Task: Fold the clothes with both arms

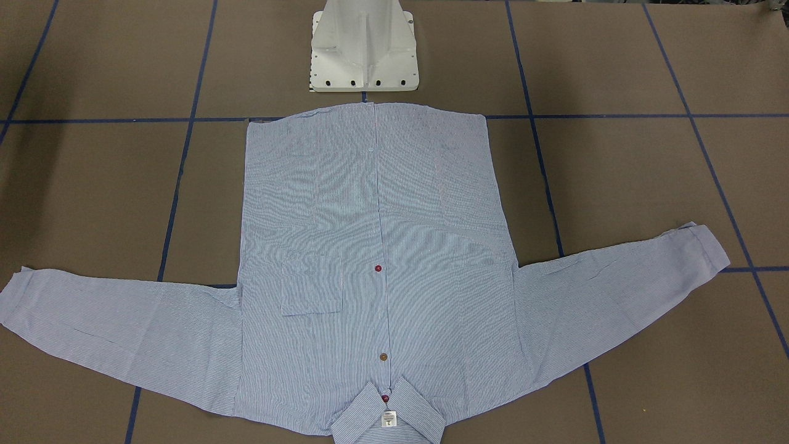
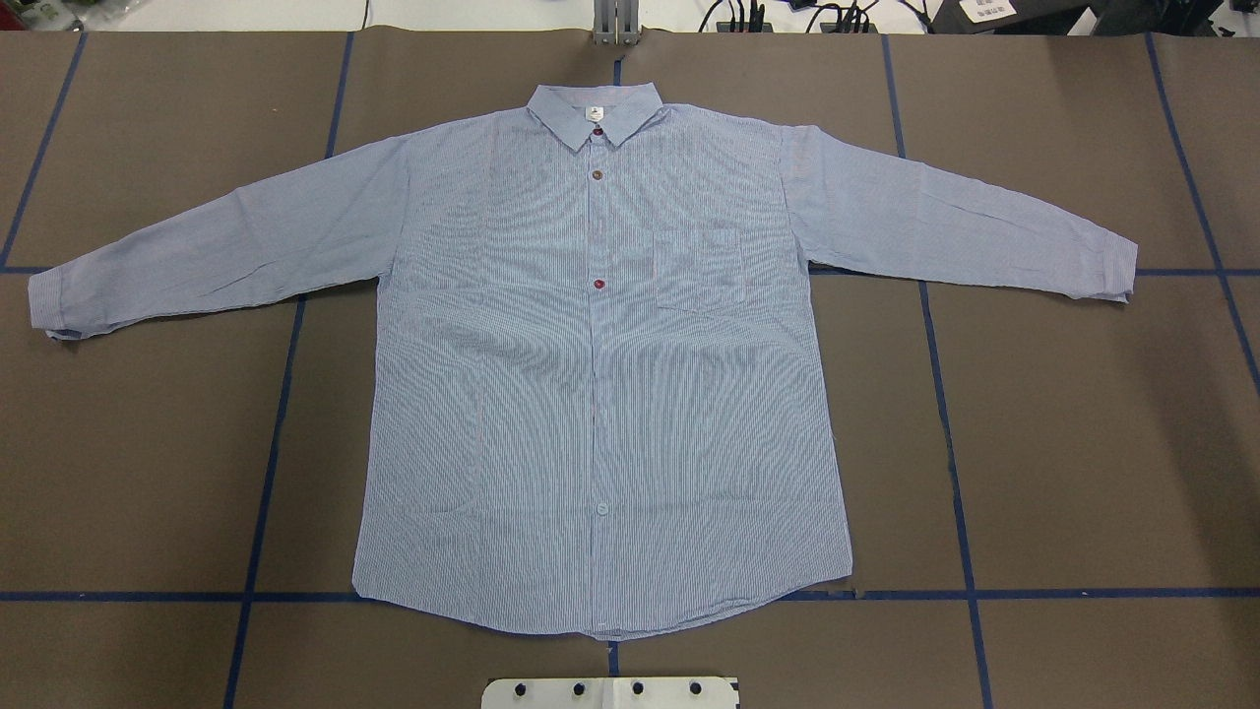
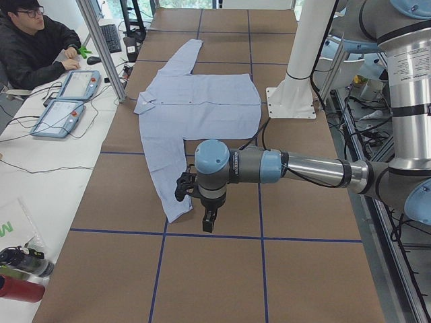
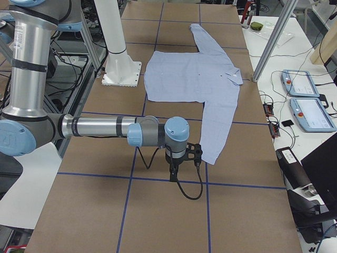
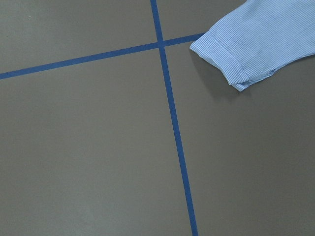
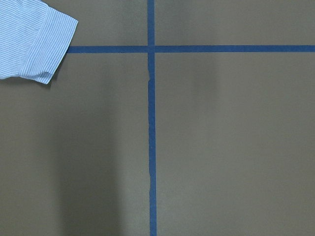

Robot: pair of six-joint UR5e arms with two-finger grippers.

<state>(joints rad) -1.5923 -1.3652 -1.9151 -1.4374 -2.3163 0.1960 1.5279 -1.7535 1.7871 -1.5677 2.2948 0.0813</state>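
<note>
So you are at the very start: the shirt (image 2: 600, 374) lies flat and buttoned on the table (image 2: 1083, 443), with nothing folded yet. One cuff (image 5: 231, 64) sits just inward of your left gripper (image 3: 209, 222), and the other cuff (image 6: 44, 44) just inward of your right gripper (image 4: 173, 173). Neither touches cloth, and I cannot tell whether either is open or closed. Next, I judge, each gripper needs to shift inward, come down and pinch its cuff.

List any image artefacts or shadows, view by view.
Overhead exterior: moiré ripples across the shirt's fine stripes. Exterior front-facing: the same moiré, plus a soft shadow on the table at left. Right wrist-mounted: sharp focus, dim shadow band lower left.
</note>
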